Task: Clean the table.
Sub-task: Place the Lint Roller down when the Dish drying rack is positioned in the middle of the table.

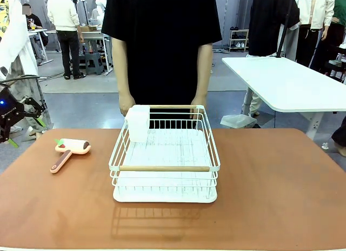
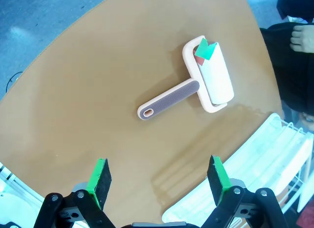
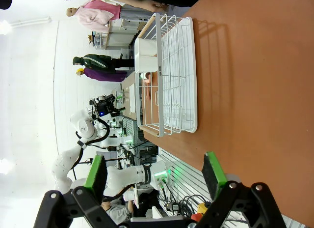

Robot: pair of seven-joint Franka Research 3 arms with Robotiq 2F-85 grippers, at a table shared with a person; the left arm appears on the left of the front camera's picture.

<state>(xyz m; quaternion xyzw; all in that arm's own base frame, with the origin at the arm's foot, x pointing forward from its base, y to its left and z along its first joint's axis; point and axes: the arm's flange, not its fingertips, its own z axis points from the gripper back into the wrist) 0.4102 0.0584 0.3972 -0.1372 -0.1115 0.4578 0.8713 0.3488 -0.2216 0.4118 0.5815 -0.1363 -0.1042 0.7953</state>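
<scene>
The reddish-brown table (image 1: 270, 191) carries a peach lint roller (image 1: 70, 150) with a white roll near its left side. In the left wrist view the lint roller (image 2: 196, 85) lies flat on the table (image 2: 88, 75), handle pointing toward my left gripper (image 2: 158, 176). That gripper hovers above it, open, with nothing between its green pads. From the front, the left gripper (image 1: 24, 129) hangs off the table's left edge. My right gripper (image 3: 154, 171) stands open and empty above the table (image 3: 255, 100).
A white wire dish rack (image 1: 165, 159) with wooden handles sits mid-table, a white cup holder (image 1: 138, 123) at its far left corner. A person stands at the far side, hands (image 1: 125, 105) at the rack's far rim. A white table (image 1: 292, 80) stands at the back right.
</scene>
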